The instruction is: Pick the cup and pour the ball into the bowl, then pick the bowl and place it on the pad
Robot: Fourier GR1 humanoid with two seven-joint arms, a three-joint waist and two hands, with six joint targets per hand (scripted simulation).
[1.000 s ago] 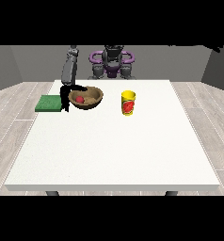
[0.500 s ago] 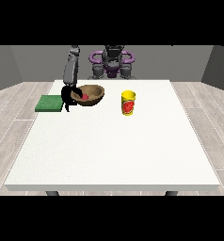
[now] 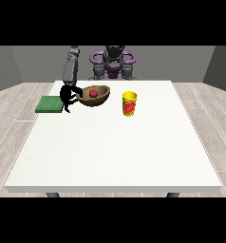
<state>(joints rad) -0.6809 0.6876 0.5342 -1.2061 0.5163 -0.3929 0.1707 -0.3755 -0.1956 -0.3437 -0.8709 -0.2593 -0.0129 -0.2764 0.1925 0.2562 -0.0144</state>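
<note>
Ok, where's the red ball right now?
In the front view, the red ball sits inside the brown bowl, left of the yellow cup.

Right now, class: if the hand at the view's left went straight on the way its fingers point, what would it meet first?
The hand points toward the view's right, at the bowl. It appears to touch the rim already, so the bowl comes first, though depth is unclear.

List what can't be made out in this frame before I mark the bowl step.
- Front view: the robot hand at the view's left meets the bowl at its near rim, but the finger contact is too small to read.
- The other robot hand shows nowhere.
- Inside of the yellow cup: hidden by its own wall.
- Whether the bowl clears the table: cannot tell.
- Ball and green pad show plainly.
</note>
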